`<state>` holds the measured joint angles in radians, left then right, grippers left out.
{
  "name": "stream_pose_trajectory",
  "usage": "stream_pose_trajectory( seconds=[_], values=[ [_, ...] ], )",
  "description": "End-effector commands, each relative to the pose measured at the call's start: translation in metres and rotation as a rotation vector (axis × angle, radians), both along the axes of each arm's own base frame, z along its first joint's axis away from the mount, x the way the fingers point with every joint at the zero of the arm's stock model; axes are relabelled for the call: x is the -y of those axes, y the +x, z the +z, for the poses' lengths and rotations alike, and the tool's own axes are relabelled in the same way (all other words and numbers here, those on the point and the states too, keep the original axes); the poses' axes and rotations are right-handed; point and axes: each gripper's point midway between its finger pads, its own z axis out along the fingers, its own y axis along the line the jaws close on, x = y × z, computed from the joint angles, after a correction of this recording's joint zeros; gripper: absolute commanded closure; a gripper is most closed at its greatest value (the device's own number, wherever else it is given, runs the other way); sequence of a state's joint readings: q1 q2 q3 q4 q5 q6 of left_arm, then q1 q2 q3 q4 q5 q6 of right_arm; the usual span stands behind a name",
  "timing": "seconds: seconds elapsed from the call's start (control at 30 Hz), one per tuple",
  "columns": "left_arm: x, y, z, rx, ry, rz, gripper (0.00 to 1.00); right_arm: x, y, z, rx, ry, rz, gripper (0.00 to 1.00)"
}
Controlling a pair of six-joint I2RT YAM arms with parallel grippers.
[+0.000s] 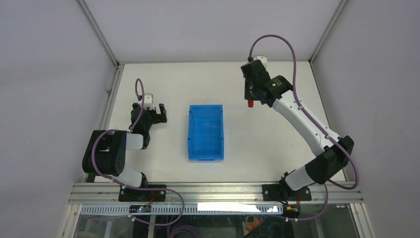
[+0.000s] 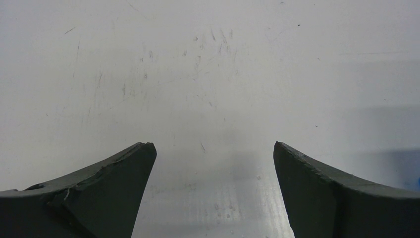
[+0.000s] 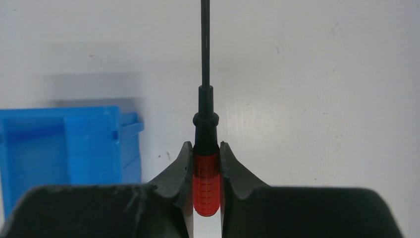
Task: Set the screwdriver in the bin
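Screwdriver [image 3: 205,183] is pinched by its red handle in the right gripper [image 3: 205,151], jaws narrow and closed on it, black shaft sticking straight out ahead of the fingertips. Bin [image 1: 205,130] sits off to that gripper's left, well apart, looks empty. The shaft tip is off the counter [image 1: 267,144]. I'd lift first, carry it left over the bin wall, line the shaft up with the bin's long side, get low inside before letting go. Left gripper [image 2: 213,144] hangs spread wide, holding nothing; leave it.
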<state>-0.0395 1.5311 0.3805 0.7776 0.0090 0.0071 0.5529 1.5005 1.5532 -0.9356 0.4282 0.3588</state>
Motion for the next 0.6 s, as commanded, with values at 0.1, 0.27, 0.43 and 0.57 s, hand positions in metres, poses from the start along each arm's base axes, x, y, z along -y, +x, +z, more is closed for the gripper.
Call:
stream_pose_trajectory(
  seconds=[0.1,0.27,0.43,0.57],
  values=[
    [0.005,0.005,0.016,0.052,-0.02,-0.01,0.01,-0.075,-0.039,0.062,0.152,0.044,0.244,0.95],
    [0.005,0.005,0.016,0.052,-0.021,-0.01,0.01,-0.139,-0.061,0.063,0.18,0.093,0.417,0.95],
    [0.005,0.005,0.016,0.052,-0.02,-0.01,0.01,-0.182,-0.075,0.028,0.147,0.102,0.488,0.96],
    [0.005,0.005,0.016,0.054,-0.021,-0.01,0.01,-0.205,-0.088,-0.003,0.129,0.13,0.511,0.96]
  ],
)
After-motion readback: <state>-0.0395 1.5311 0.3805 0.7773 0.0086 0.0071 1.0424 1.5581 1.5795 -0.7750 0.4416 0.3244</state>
